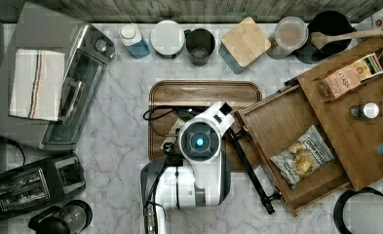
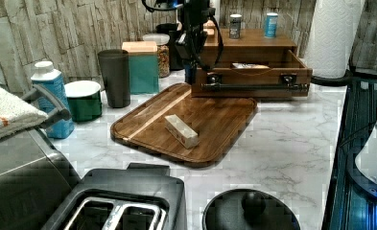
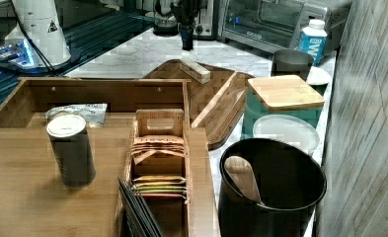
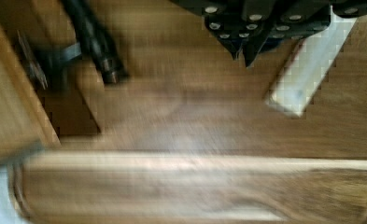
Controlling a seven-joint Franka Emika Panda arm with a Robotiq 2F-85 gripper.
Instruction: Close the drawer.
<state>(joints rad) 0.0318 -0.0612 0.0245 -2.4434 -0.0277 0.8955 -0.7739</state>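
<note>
The brown wooden drawer [image 1: 281, 124] stands pulled out from under the cabinet top [image 1: 369, 141], and a snack bag [image 1: 303, 156] lies inside it. Its long black bar handle [image 1: 250, 170] runs along the front [image 2: 253, 76]. My gripper [image 2: 191, 75] hangs over the serving tray [image 2: 215, 124], just beside the handle's end at the left view's left, apart from it. In the wrist view the gripper [image 4: 242, 52] is shut with nothing between its tips, and the handle's end [image 4: 95, 39] and a drawer corner [image 4: 8, 93] lie off to one side.
A pale block [image 2: 181, 130] lies on the tray. Cups and canisters [image 1: 199, 46] line the back wall. A toaster oven [image 1: 72, 87] and a toaster [image 1: 33, 185] stand at the top view's left. A tea box [image 1: 350, 75] and a can [image 1: 364, 111] rest on the cabinet top.
</note>
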